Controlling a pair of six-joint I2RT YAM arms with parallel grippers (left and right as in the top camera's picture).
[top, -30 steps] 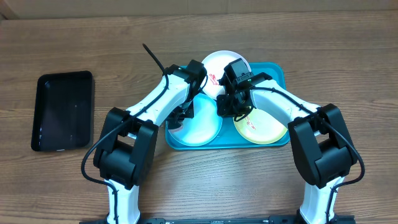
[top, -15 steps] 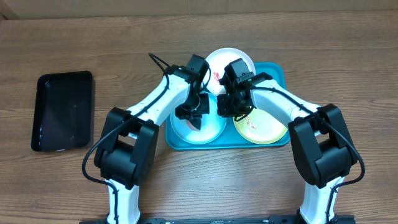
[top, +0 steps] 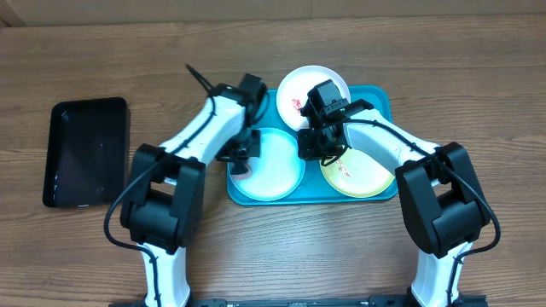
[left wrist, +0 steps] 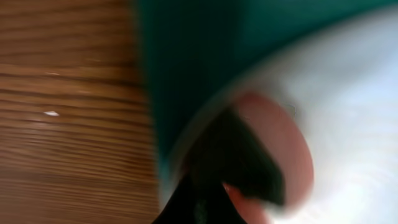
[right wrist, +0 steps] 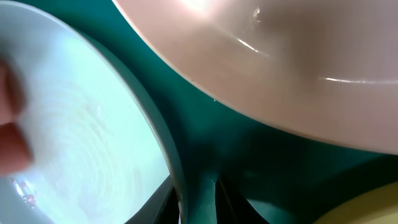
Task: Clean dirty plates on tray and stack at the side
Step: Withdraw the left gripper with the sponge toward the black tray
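Left gripper (top: 241, 159) had swung back to the left rim of the smooth round pale-aqua plastic plate (top: 277, 166). Its grip was shut.

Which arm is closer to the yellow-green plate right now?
Right. The right arm ends beside the left rim of the yellow-green plate. The left arm ends across the aqua plate, by the left edge of the tray.

We see a turquoise tray (top: 376, 101), a white plate (top: 314, 83) with red smears, a pale aqua plate (top: 276, 166), a yellow-green plate (top: 365, 176), a glossy black tray (top: 85, 152), and a brown wood-grain counter (top: 478, 77).
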